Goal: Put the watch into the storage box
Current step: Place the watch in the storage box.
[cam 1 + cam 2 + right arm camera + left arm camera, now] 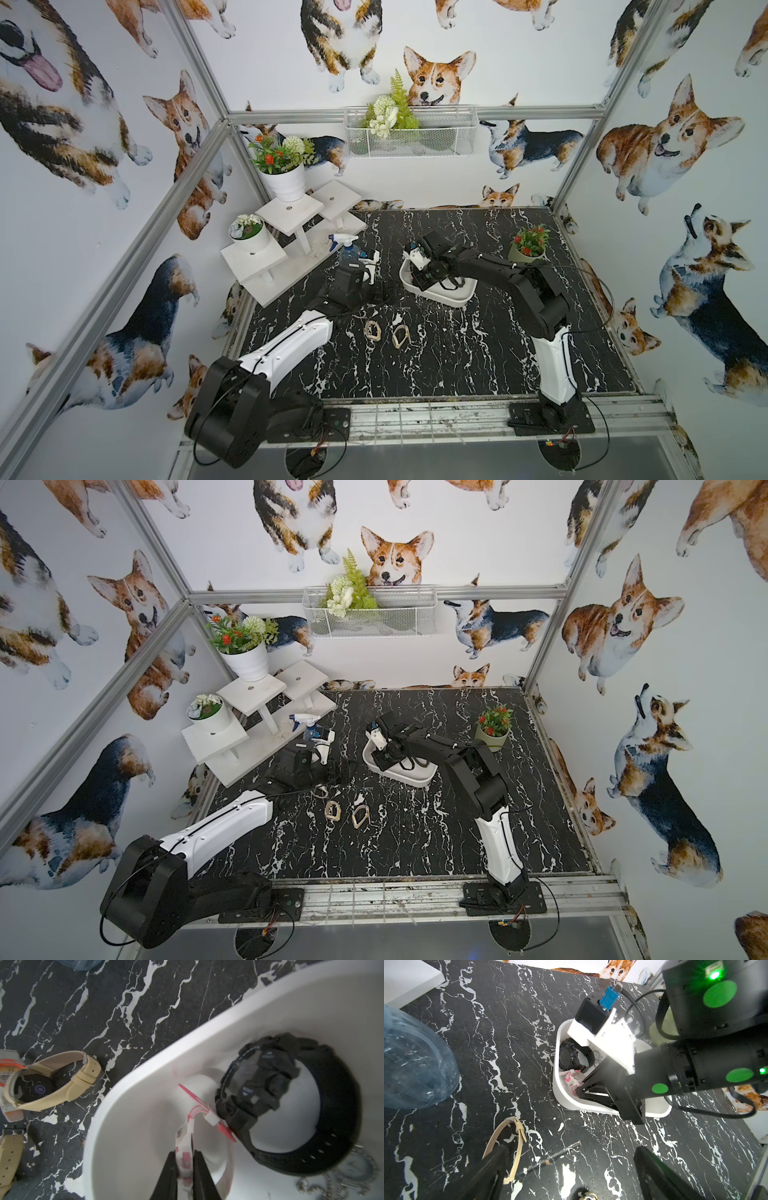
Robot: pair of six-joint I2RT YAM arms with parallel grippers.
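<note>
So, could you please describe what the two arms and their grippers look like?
The left arm and right arm match: a glossy white link with matte black joints, bases and remaining links, with thin black cables running along them. The right arm's wrist bears round green stickers and a lit green light. The left gripper and right gripper each have black, tapered fingers.

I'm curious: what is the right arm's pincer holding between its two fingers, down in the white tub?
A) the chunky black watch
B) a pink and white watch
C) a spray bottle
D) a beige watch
B: in the right wrist view the strap of the pink and white watch sits between the fingers of the right gripper inside the storage box; the black watch lies beside it, not gripped.
</note>
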